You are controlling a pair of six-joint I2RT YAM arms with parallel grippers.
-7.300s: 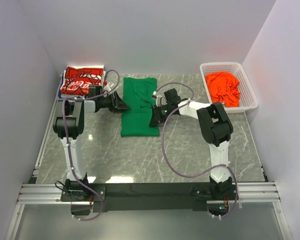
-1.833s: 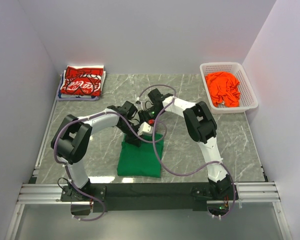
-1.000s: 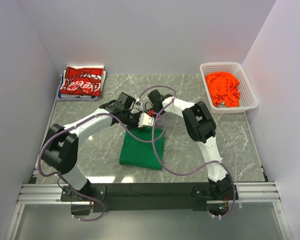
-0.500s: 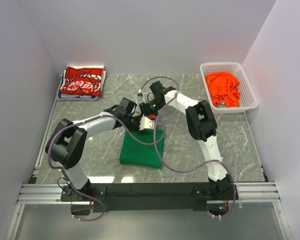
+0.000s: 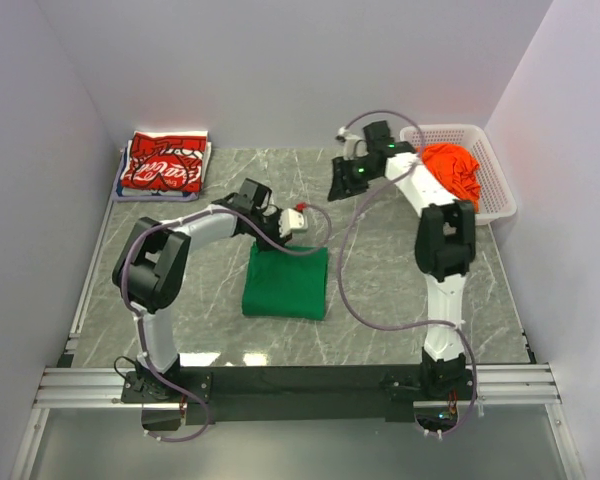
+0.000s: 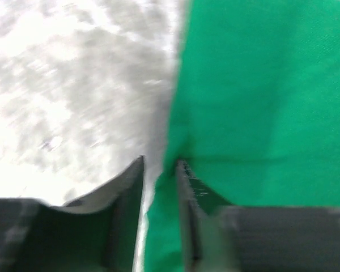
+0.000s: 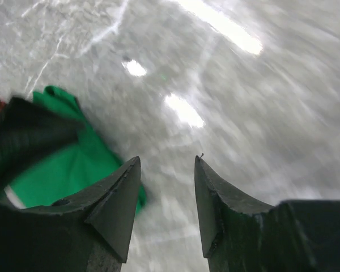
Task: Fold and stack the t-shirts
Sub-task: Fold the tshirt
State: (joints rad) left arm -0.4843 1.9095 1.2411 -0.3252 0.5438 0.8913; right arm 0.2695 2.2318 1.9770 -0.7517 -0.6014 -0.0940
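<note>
We see soft, matt cloth in the green t-shirt (image 5: 285, 283). The table (image 5: 400, 290) looks like smooth, glossy grey marble. The basket (image 5: 442, 129) is white plastic mesh.

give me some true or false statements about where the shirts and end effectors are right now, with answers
1. The green t-shirt lies folded on the table. True.
2. The orange t-shirt is stacked on the green t-shirt. False: it sits crumpled in the white basket.
3. The right end effector is open and holds nothing. True.
4. The red t-shirt lies beside the basket. False: it is in the far left corner, and the basket is at the far right.
5. The left end effector is over the red t-shirt. False: it is at the green t-shirt's edge.
</note>
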